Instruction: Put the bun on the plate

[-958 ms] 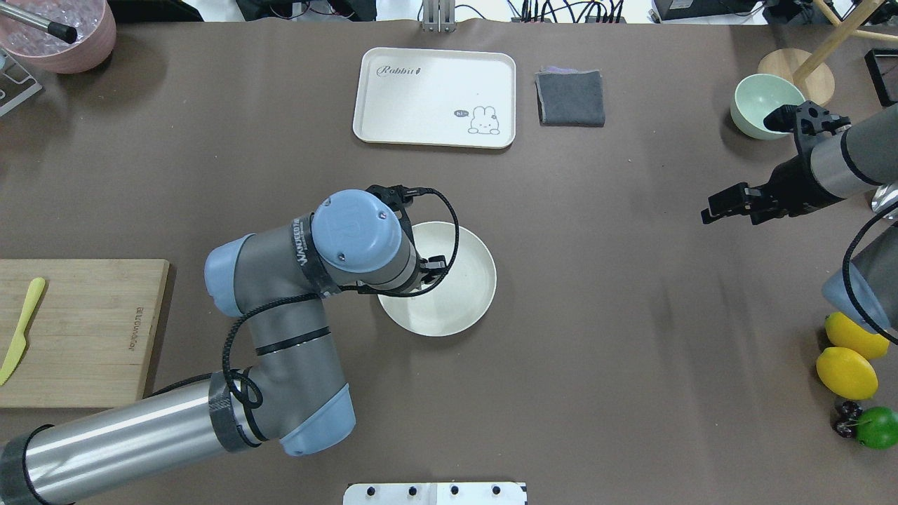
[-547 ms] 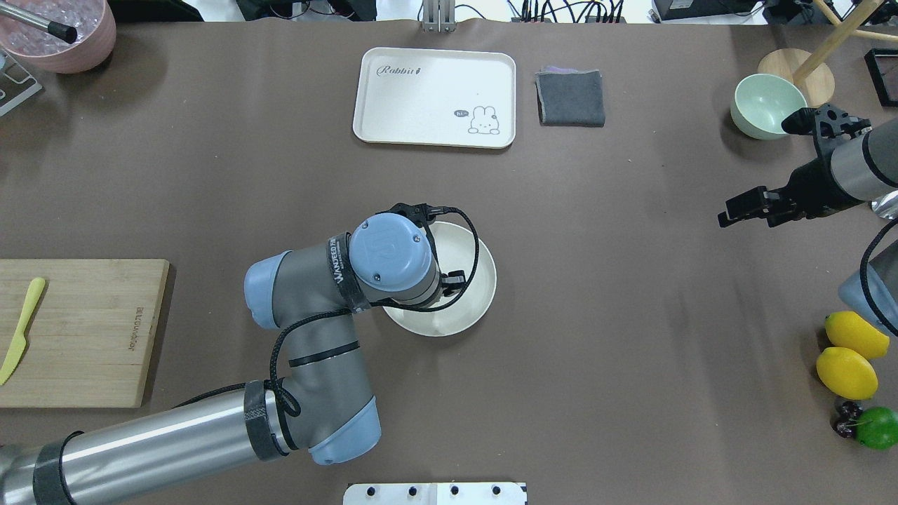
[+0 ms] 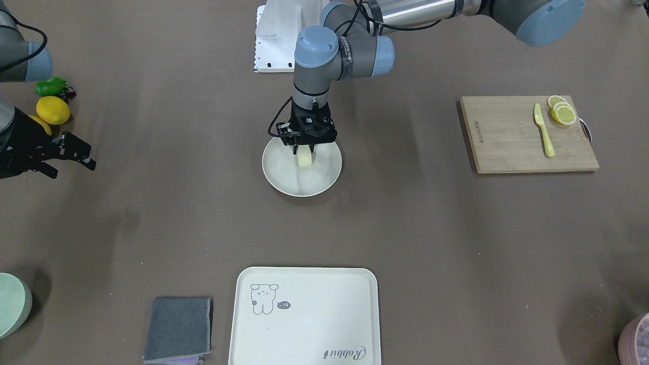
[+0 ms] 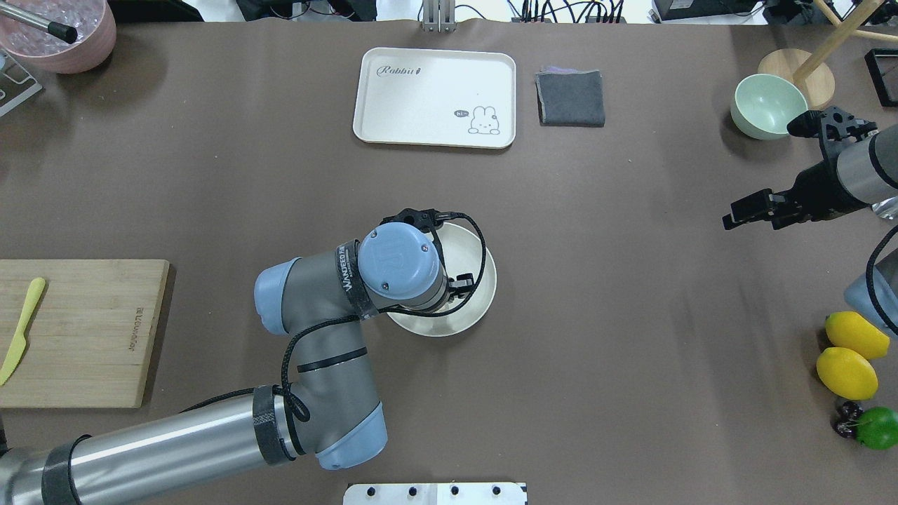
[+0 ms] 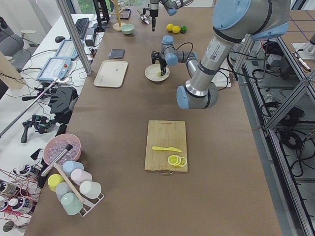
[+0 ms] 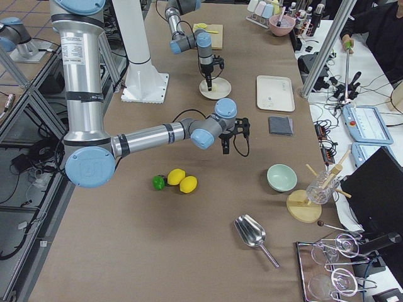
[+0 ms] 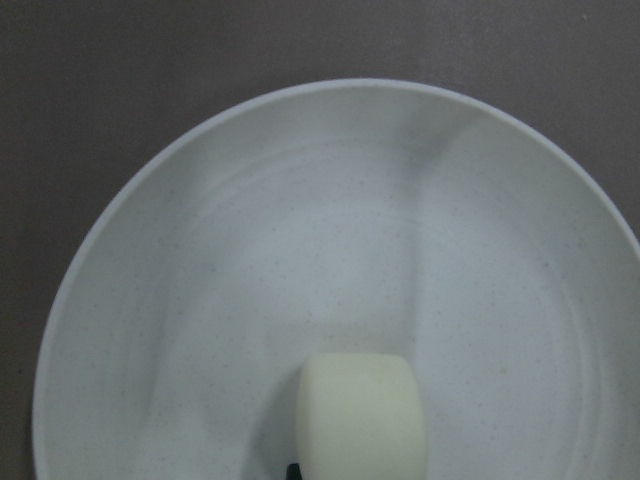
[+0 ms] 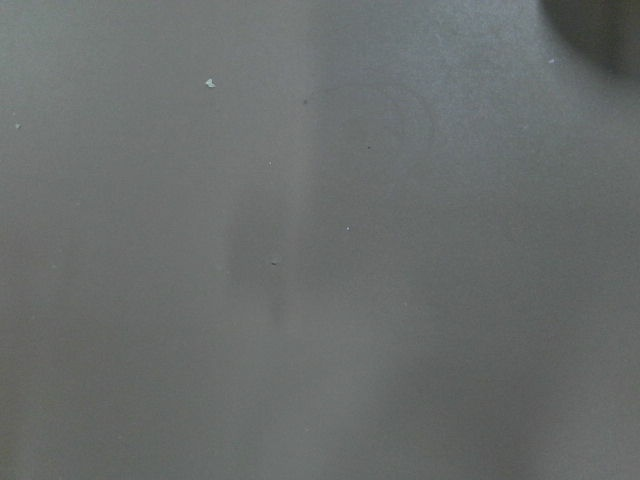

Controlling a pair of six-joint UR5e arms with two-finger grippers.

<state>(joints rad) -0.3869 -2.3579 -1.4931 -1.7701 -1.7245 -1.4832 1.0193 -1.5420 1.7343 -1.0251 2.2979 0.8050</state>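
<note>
The bun (image 3: 304, 159), a small pale cream lump, sits low inside the round cream plate (image 3: 284, 175) at mid-table. My left gripper (image 3: 303, 149) points straight down over it, opening to let go of the bun; whether the bun touches the plate floor I cannot tell. The left wrist view shows the bun (image 7: 360, 415) at the bottom edge over the plate (image 7: 300, 250). From overhead the wrist hides bun and fingers, leaving the plate's (image 4: 478, 294) right side showing. My right gripper (image 4: 731, 217) hovers open and empty far right, also seen in the front view as the right gripper (image 3: 91, 157).
At the far edge lie a cream tray (image 4: 435, 97) and a folded grey cloth (image 4: 570, 98). A pale green bowl (image 4: 765, 105) stands far right. Lemons (image 4: 849, 372) and a lime (image 4: 877, 428) sit near right. A cutting board (image 4: 77, 333) with a yellow knife (image 4: 21, 330) is left.
My left arm has swung to the right, bringing its wrist further over the plate. My right arm has drawn back toward the table's right edge.
</note>
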